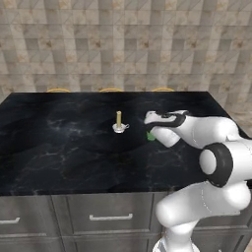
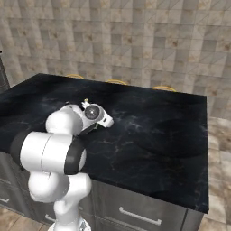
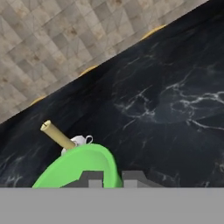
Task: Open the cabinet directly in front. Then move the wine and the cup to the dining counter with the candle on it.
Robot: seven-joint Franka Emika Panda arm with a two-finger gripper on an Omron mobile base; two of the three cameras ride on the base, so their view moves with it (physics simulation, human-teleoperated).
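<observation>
The green cup [image 3: 81, 168] is sitting in the claw [image 3: 112, 177], which is squeezing its rim, mouth facing the camera. It is hanging near the candle [image 1: 118, 119], which is standing straight up on the black surface [image 1: 59, 147].

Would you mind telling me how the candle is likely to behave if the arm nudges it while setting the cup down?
The candle is a thin, tall stick, so it probably tips easily. Its small white holder likely slides on the smooth dining counter.
</observation>
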